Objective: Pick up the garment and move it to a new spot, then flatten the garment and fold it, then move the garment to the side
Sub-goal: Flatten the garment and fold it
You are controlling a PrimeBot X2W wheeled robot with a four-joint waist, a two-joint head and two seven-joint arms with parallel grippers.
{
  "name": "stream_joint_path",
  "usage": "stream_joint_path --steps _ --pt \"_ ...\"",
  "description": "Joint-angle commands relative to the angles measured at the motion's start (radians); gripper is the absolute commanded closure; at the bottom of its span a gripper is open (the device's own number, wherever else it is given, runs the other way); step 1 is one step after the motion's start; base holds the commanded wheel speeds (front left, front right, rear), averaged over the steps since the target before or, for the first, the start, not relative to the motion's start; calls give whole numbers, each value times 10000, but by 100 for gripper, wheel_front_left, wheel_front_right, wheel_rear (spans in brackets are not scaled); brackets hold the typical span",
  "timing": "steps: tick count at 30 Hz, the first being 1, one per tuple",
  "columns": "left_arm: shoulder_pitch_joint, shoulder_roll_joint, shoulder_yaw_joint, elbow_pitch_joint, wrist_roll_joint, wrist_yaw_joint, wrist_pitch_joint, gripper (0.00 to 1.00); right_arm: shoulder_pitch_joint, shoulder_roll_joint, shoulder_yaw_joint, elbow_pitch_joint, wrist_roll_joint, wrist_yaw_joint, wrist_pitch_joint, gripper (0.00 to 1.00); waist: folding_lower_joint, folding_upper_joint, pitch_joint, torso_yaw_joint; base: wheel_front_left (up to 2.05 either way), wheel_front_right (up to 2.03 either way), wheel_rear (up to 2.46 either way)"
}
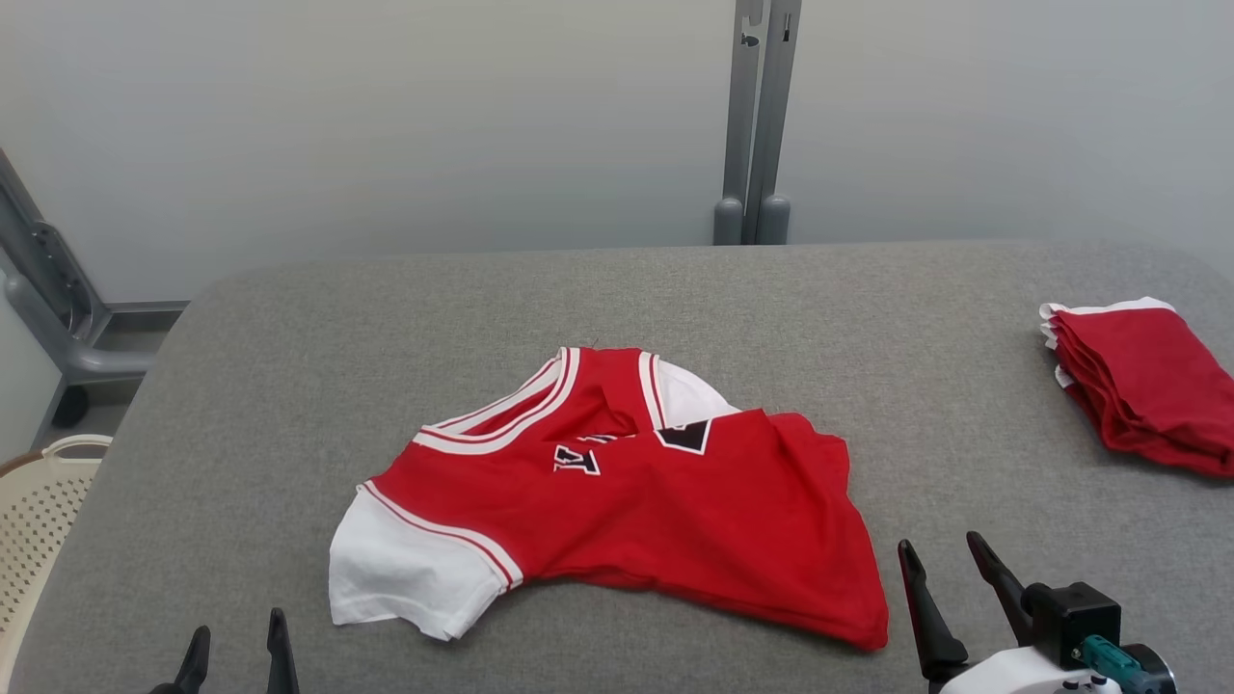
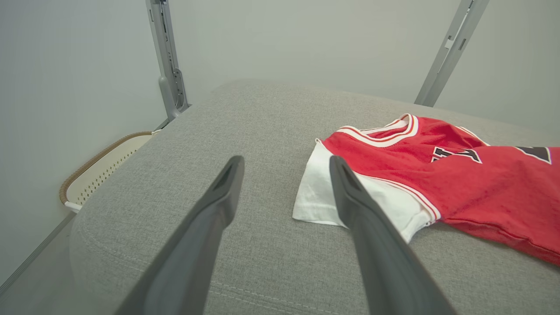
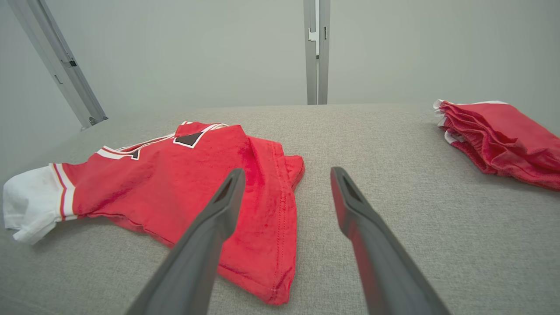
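**A:** Where's the shirt (image 1: 617, 511) lying?

**B:** In the middle of the grey padded table (image 1: 675, 289), a bit toward the near edge. It's rumpled, not flat.

**A:** What does it look like?

**B:** It has a red body and white short sleeves, with white-and-red striped bands at the neck and where the sleeves join. There's black lettering edged in white on the chest, but a fold of red cloth lies over part of it, so I can't read it. One white sleeve points to the near left corner, and the other just peeks out beside the neck. The creased hem trails toward the near right corner.

**A:** And the grippers?

**B:** The left gripper (image 1: 239, 625) is at the near edge by the left corner. Its fingers are spread apart with nothing between them, and the white sleeve is near it. The right gripper (image 1: 939, 542) is at the near edge toward the right corner, just beside the hem. Its jaws are wide too, with nothing in them.

**A:** Anything else?

**B:** There's a pile of folded red clothes (image 1: 1147, 386) with white trim at the right edge, well apart from the shirt. A cream basket (image 1: 39, 520) stands off the left edge, and grey metal posts (image 1: 757, 116) rise behind the far edge.
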Motion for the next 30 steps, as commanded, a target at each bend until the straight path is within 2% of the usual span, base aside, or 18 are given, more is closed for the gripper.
stream_joint_path --steps 1,16,22,30 --pt "163 93 50 -29 -98 -55 -85 0 67 -20 9 52 -17 -1 81 0 0 0 13 11 0 0 0" --pt "-186 134 -220 182 -136 -179 106 0 -146 -19 116 59 160 -1 331 0 0 0 285 30 0 0 0" --pt "-896 263 -624 642 85 -285 802 0 -251 -22 157 7 316 -1 1533 0 0 0 565 84 0 0 0" --pt "-2706 422 -1294 2265 348 -788 2078 0 -495 -21 262 -570 26 -1 3328 0 0 0 1409 94 0 0 0"
